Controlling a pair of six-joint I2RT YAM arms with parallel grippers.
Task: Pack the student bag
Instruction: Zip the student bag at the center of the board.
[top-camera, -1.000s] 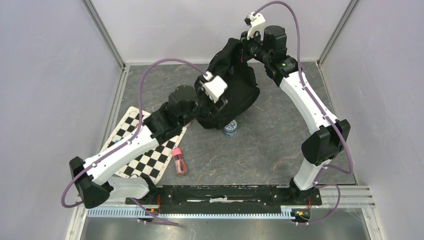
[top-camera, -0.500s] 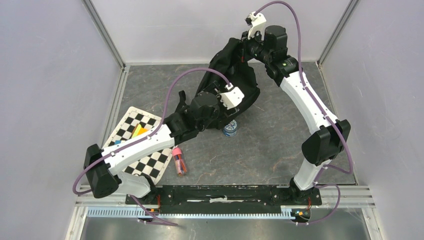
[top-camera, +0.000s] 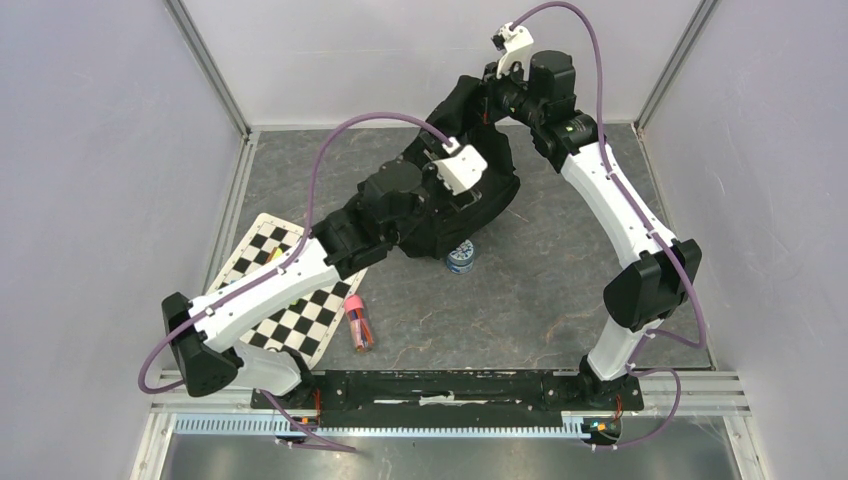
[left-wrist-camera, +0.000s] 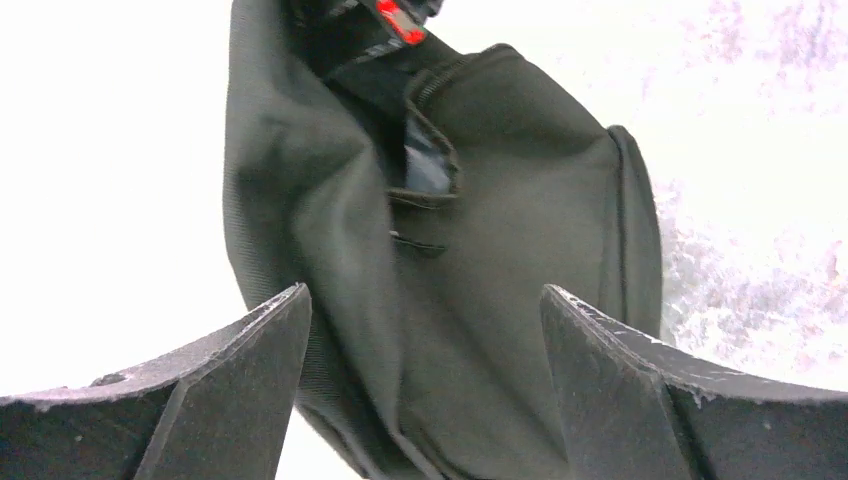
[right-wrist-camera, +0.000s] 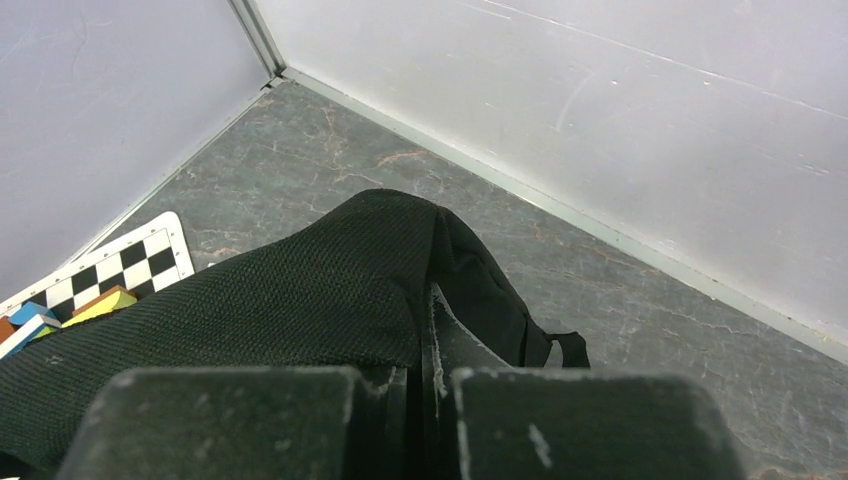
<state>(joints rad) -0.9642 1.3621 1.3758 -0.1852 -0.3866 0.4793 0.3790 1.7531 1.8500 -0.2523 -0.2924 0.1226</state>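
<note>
Nearest to the arm bases, a checkered mat (top-camera: 296, 322) and a small pink case (top-camera: 360, 328) lie on the surface (top-camera: 560, 290), on the left arm's side. A little farther, a blue-and-white container (top-camera: 460, 257) stands just at the near foot of the student bag (top-camera: 497, 178).

The left end effector (left-wrist-camera: 422, 292) comes next. Its two fingers are spread wide and nothing is between them. In its wrist view the bag fills the gap beyond the fingertips, so the bag lies straight ahead of it, near, but we cannot tell if it touches.

The bag stands upright at the middle of the surface, toward the far wall, with its long axis running up from the surface to the raised top. On the face turned to the left end effector a zipper opening (left-wrist-camera: 430, 165) is partly parted near the top, above the line of the fingers.

Farthest, the right end effector (right-wrist-camera: 428, 385) is closed tight on the top fabric of the bag and holds it up.

We judge that the right arm is the nearer one to the opening, and that the coming move depends on reaching forward and upward along the bag's long axis.
</note>
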